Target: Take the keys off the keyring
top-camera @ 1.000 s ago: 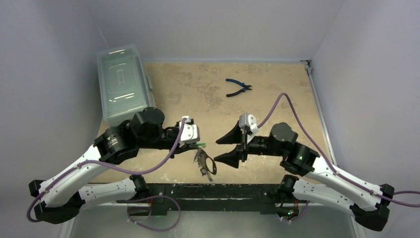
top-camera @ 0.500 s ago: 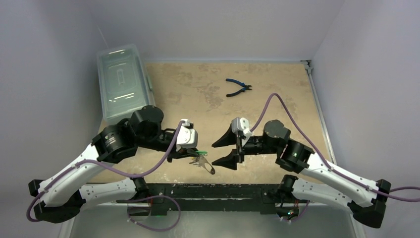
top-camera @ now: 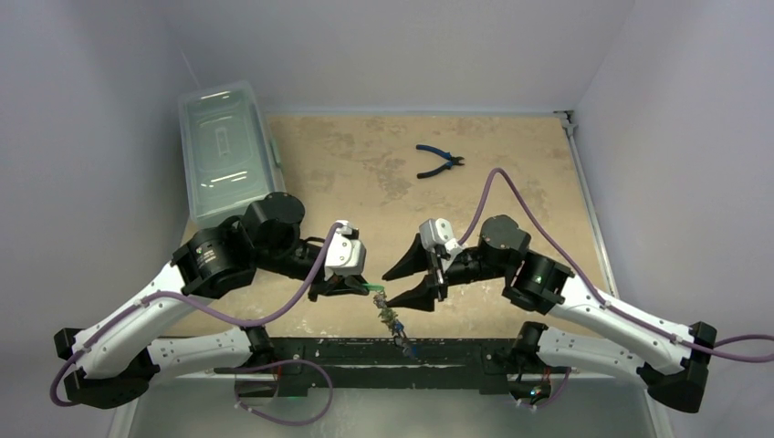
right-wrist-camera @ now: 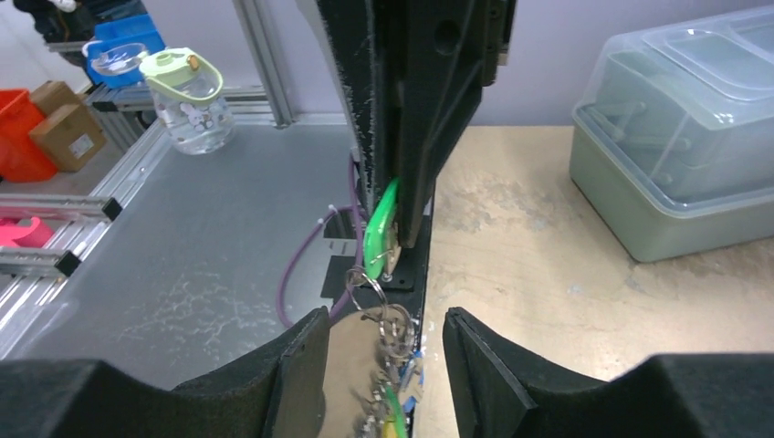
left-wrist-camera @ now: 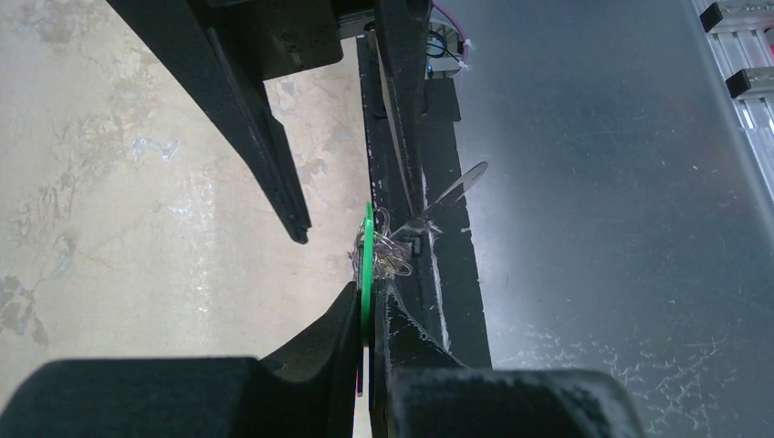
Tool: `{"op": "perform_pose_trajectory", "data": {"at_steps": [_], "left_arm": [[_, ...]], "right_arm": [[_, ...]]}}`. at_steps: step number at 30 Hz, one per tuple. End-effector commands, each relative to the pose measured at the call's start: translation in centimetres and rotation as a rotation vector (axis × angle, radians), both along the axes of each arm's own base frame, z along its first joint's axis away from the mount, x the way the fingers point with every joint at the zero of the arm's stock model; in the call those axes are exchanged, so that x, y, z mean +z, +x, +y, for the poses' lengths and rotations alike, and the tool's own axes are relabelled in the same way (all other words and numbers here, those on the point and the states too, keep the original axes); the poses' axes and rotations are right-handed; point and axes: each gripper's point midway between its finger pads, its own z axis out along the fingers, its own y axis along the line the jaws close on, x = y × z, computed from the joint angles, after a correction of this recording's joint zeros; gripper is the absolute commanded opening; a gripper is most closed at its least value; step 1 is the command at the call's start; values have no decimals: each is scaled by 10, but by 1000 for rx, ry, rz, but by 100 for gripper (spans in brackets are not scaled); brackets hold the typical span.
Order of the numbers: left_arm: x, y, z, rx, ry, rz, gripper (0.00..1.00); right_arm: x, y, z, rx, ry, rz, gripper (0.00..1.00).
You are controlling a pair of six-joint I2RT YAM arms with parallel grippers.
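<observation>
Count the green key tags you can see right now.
2. One green tag is pinched in the left gripper, at the top of the hanging bunch. A second green tag hangs lower, at the bottom edge of the right wrist view. More may be hidden in the bunch.

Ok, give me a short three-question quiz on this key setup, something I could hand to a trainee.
1. True or false: the left gripper is shut on the green tag.
2. Pick one. The right gripper is: A) shut and empty; B) open, with the hanging keys showing between its fingers in its wrist view; C) clamped on the green tag.
3. Fill the blank: the blue-handled pliers lie on the ___ side of the table, away from both arms.

Key: 1 true; 2 B; 3 far.
</observation>
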Motion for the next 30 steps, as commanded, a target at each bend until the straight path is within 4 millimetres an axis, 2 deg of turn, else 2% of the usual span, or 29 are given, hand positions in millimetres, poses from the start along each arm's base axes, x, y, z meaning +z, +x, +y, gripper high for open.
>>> {"op": "perform_pose_trajectory", "data": {"at_steps": [1,8,16,23,30], "left_arm": [[26,-4,-5,-37,-84,-47,0],[26,-4,-5,-36,-84,-48,0],[26,-3,-2,-25,-83,-56,0],[36,5,2,32,-107,-98,0],[50,28,13,190,-136,-170,0]], "right_arm": [[28,-13,4,73,77,-60,53],[27,-18,15,99,72,-65,42],[30,-17,13,77,79,-66,24],[28,-12,9,23,69,-35,1],[26,3,4,-93,67,11,0]]}}
